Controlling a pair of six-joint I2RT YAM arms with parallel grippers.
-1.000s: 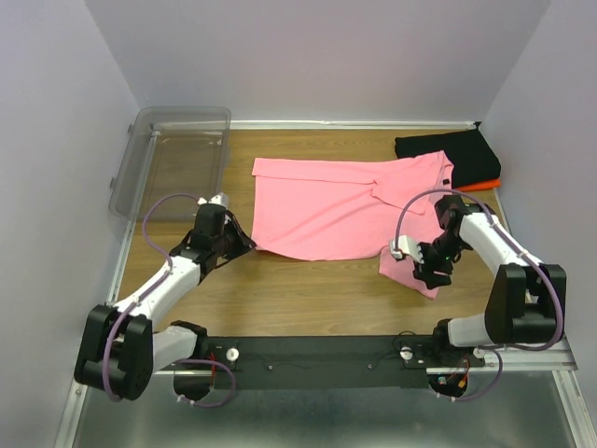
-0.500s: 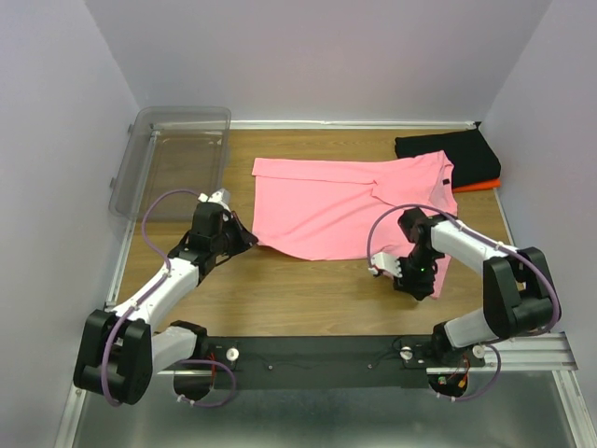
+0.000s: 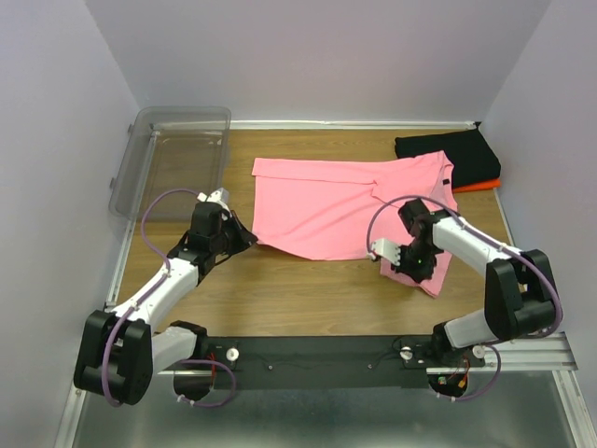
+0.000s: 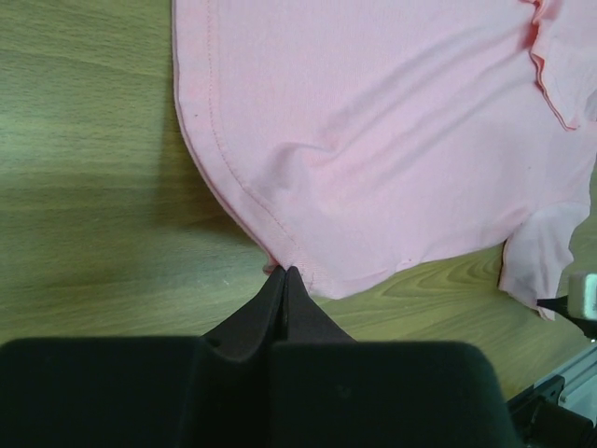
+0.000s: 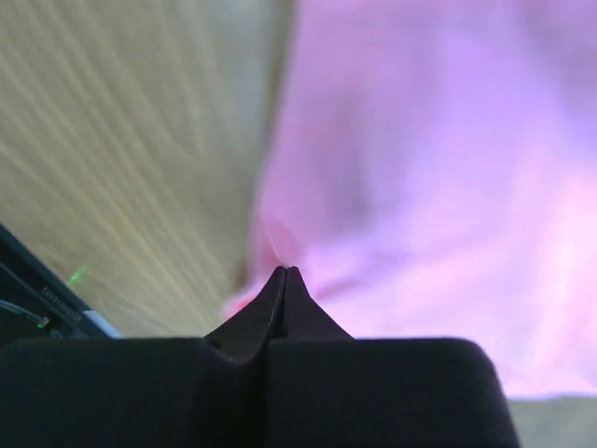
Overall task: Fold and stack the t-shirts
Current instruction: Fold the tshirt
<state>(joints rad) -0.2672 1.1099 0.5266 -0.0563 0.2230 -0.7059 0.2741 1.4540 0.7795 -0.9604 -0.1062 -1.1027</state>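
My left fingers (image 4: 266,308) stay pinched on the pink t-shirt (image 3: 326,210) hem; right fingers (image 5: 266,308), clamping its sleeve, draw inward: fold begins.

White-shelled arms (image 3: 163,285) with black joints, looping lilac cables (image 3: 144,222) and black tapered fingers (image 4: 261,313)

orange t-shirt (image 3: 481,186) mostly under black t-shirt (image 3: 448,154), pink t-shirt (image 5: 448,140) blurred close-up

Your top cam: high at near edge, facing down & fwd over whole table (image 3: 308,299). L & R wrist cams: v. close, low. All 3 share pink t-shirt (image 3: 326,210).
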